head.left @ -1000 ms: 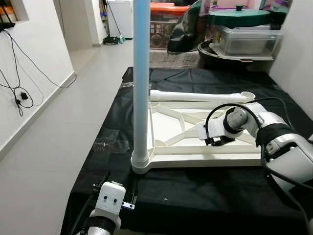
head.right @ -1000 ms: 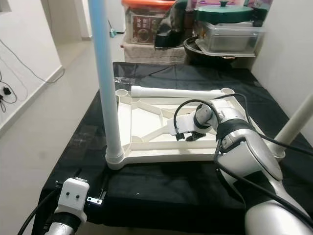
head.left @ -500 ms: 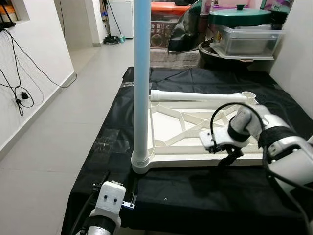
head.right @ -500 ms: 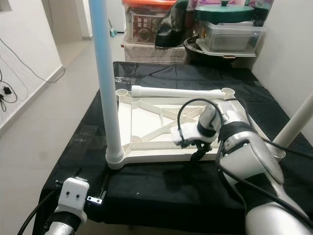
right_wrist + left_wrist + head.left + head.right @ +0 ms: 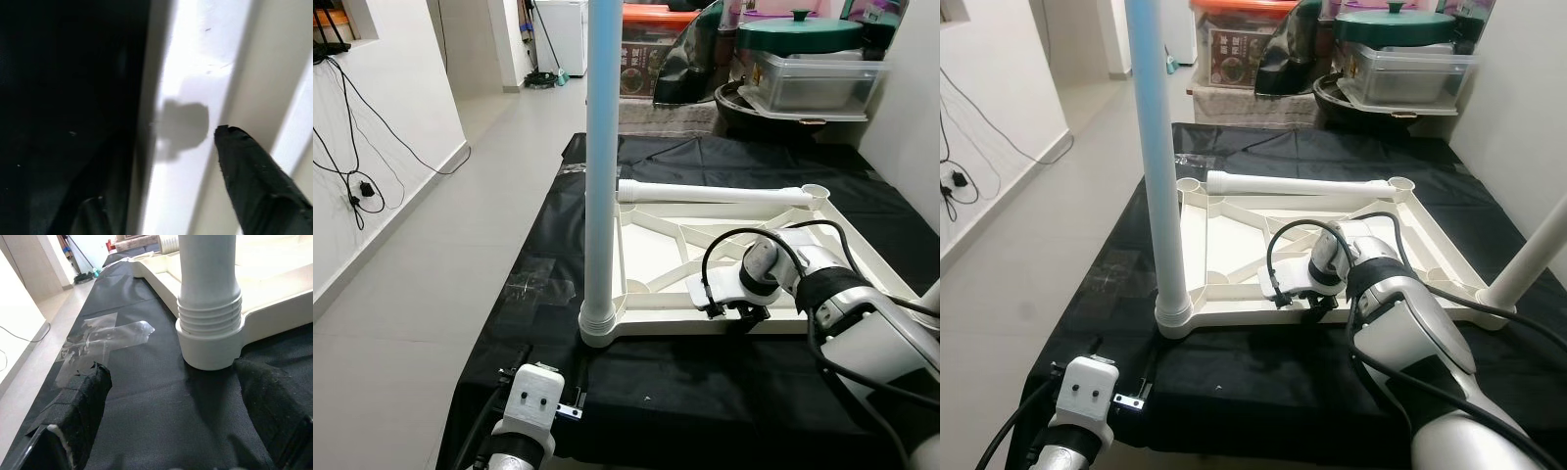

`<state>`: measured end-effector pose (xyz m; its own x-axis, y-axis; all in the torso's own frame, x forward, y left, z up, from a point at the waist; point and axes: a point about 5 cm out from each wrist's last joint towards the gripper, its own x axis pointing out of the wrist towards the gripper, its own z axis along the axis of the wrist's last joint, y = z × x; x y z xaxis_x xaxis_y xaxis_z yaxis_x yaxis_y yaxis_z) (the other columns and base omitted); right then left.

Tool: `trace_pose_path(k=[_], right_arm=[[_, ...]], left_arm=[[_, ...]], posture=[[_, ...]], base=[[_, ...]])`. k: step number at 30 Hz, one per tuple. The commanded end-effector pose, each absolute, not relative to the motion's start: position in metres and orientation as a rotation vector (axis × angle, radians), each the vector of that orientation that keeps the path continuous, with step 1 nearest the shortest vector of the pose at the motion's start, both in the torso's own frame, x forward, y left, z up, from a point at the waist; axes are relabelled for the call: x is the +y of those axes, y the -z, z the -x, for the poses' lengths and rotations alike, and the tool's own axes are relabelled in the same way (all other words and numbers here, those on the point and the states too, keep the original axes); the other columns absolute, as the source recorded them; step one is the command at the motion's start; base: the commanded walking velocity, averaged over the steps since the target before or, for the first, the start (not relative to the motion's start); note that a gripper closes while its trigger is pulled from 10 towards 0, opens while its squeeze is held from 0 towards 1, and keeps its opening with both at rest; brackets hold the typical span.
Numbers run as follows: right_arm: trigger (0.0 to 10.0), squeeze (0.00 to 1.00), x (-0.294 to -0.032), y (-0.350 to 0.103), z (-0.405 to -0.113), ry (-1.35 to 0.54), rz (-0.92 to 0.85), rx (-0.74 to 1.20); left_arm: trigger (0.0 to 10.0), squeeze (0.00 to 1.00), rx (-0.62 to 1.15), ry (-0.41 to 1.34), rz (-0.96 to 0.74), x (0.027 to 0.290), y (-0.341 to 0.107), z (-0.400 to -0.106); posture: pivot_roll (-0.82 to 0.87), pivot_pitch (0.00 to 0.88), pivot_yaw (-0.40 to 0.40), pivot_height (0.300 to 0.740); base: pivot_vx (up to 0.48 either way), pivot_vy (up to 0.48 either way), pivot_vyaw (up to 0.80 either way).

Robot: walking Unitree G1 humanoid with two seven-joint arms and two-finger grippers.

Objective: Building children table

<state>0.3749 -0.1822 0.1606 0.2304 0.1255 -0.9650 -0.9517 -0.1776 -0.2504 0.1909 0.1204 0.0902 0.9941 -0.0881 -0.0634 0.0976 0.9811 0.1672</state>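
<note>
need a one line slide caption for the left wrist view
Open left end effector above black cloth facing the white plastic table leg seated in the upturned white tabletop's corner socket.

Colours of the upturned children's table and its surroundings.
Cream-white plastic table frame (image 5: 724,257) lying on a plain black fabric sheet (image 5: 705,392); one pale blue upright leg tube (image 5: 601,147) ending in a white ribbed collar (image 5: 209,313), and one white leg tube (image 5: 715,194) lying across the frame. A patch of clear, glossy tape (image 5: 105,340) marks the sheet. Right gripper (image 5: 741,315): black fingers on a white and silver arm; left gripper (image 5: 176,426): black fingers (image 5: 90,396). Dark green lid (image 5: 798,33) on a translucent grey storage box (image 5: 808,83); pale grey floor tiles (image 5: 421,294); white wall (image 5: 391,108) with black cables (image 5: 352,147).
</note>
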Motion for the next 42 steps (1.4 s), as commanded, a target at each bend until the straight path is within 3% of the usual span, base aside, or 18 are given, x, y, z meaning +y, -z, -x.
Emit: trace_pose_path(k=[1,12,20,31,32,38,39,40,42], right_arm=[[0.0,0.00,-0.180,-0.156,-0.373,-1.232,1.396,0.865],[0.0,0.00,-0.178,-0.148,-0.369,-1.275,1.395,0.888],[0.0,0.00,-0.183,-0.159,-0.366,-1.399,1.535,0.850],[0.0,0.00,-0.177,-0.173,-0.374,-1.335,1.617,0.747],[10.0,0.00,-0.174,-0.173,-0.375,-1.327,1.589,0.728],[10.0,0.00,-0.172,-0.172,-0.376,-1.310,1.542,0.718],[10.0,0.62,-0.172,-0.172,-0.375,-1.332,1.538,0.693],[10.0,1.00,-0.172,-0.172,-0.373,-1.348,1.541,0.676],[10.0,1.00,-0.175,-0.172,-0.373,-1.356,1.530,0.677]], left_arm=[[10.0,0.00,0.072,0.088,-0.171,0.120,-0.088,-0.189],[10.0,0.00,0.072,0.089,-0.171,0.119,-0.088,-0.189],[10.0,0.00,0.074,0.089,-0.170,0.119,-0.087,-0.189],[10.0,0.00,0.076,0.087,-0.170,0.119,-0.087,-0.190],[10.0,0.00,0.076,0.087,-0.170,0.119,-0.087,-0.190],[10.0,0.00,0.077,0.087,-0.170,0.119,-0.087,-0.190],[10.0,0.00,0.078,0.087,-0.170,0.119,-0.087,-0.190],[10.0,0.00,0.079,0.087,-0.170,0.119,-0.086,-0.190],[10.0,0.00,0.078,0.088,-0.170,0.120,-0.086,-0.191]], posture=[[0.06,0.000,-0.057,0.740],[0.06,0.000,-0.061,0.740],[0.06,0.000,-0.064,0.740],[0.06,0.000,-0.064,0.740],[0.06,0.000,-0.065,0.740],[0.06,0.000,-0.065,0.740],[0.06,0.000,-0.061,0.740],[0.06,0.000,-0.061,0.740],[0.06,0.000,-0.059,0.740]], base=[[0.000,0.000,0.00],[0.000,0.000,0.00],[0.000,0.000,0.00],[0.000,0.000,0.00],[0.000,0.000,0.00],[0.000,0.000,0.00],[0.000,0.000,0.00],[0.000,0.000,0.00],[0.000,0.000,0.00]])
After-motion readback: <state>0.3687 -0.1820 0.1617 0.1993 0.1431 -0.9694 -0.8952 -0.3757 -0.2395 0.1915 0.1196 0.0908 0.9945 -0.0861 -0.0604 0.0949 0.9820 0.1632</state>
